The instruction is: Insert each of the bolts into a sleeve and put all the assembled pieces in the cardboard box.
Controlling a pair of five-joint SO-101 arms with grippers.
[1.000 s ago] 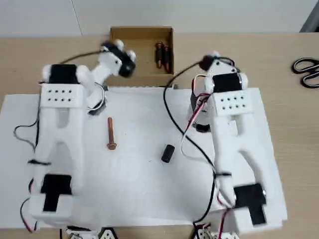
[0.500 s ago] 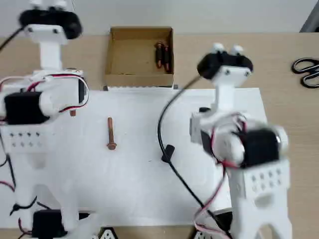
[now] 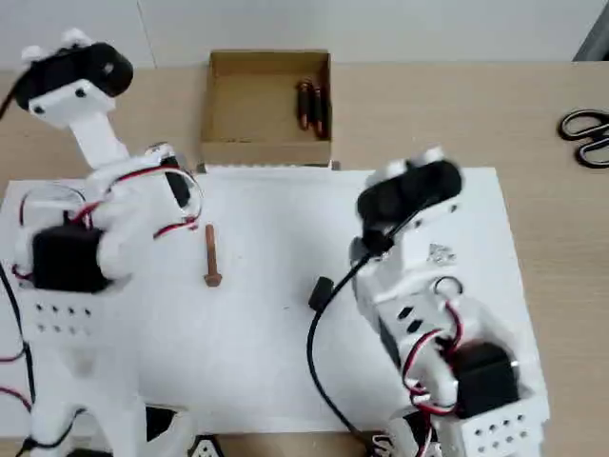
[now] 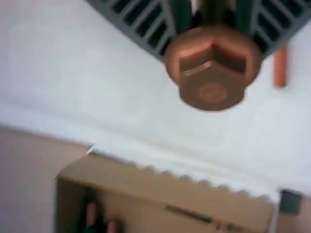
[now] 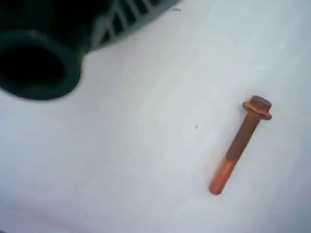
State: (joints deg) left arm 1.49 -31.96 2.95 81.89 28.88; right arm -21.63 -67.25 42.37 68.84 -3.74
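A copper bolt (image 4: 211, 73) is clamped head-outward in my left gripper (image 4: 214, 19), which is shut on it above the white foam sheet (image 3: 266, 362), near the cardboard box (image 4: 160, 194). My right gripper (image 5: 63, 24) is shut on a dark sleeve (image 5: 34, 63) whose open bore faces the camera. A second bolt (image 3: 211, 255) (image 5: 240, 143) lies flat on the foam. A loose black sleeve (image 3: 321, 291) rests on the foam to its right. The box (image 3: 228, 143) at the back holds assembled pieces (image 3: 311, 105). Both arms stand raised over the foam.
Scissors (image 3: 585, 133) lie at the far right on the wooden table. Black cable (image 3: 314, 352) from the right arm trails across the foam beside the loose sleeve. The left arm (image 3: 86, 238) and right arm (image 3: 428, 314) cover the foam's sides.
Both arms have lifted high off the table. The left gripper drew back from the box's left edge, and the right arm swung towards the front. The loose bolt and sleeve stayed put.
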